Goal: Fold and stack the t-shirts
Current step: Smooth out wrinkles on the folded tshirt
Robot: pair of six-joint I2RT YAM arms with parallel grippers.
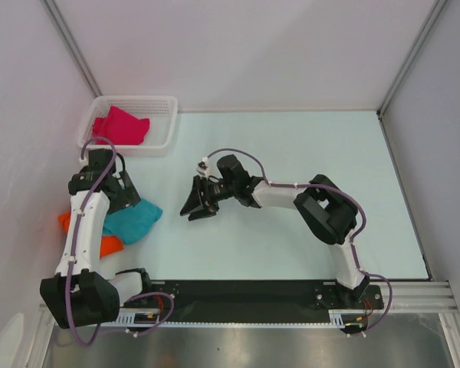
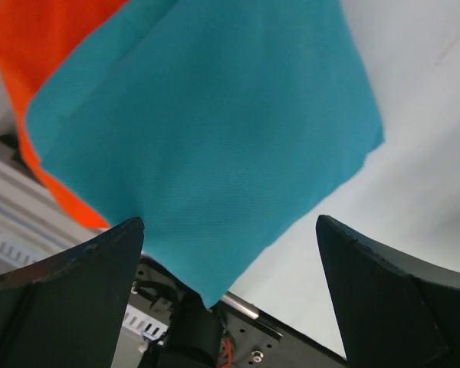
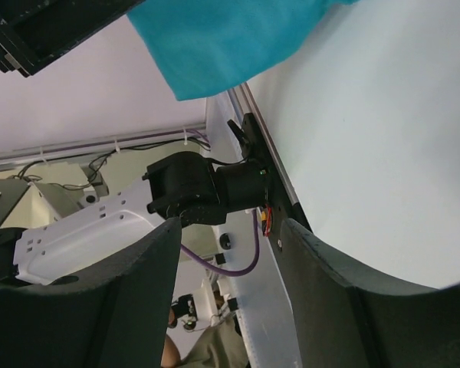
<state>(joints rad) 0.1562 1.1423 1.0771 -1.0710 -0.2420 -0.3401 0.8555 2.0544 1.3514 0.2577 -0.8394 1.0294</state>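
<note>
- The basket (image 1: 162, 123) stands at the table's (image 1: 307, 153) far left; a third t-shirt (image 1: 121, 126) lies in it.
- Near left, the upper t-shirt (image 1: 138, 221) lies on the lower t-shirt (image 1: 107, 245).
- The left gripper (image 1: 123, 193) hangs above that pair, with the right gripper (image 1: 199, 208) to their right.

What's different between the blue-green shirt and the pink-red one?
Colour: the teal shirt is blue-green, the magenta shirt pink-red. Place: the magenta shirt sits in the white basket at the far left, while the teal shirt lies on the table, overlapping the orange shirt. Shape: the teal shirt looks folded flat, while the magenta shirt is a crumpled heap. Both are plain soft cloth.
</note>
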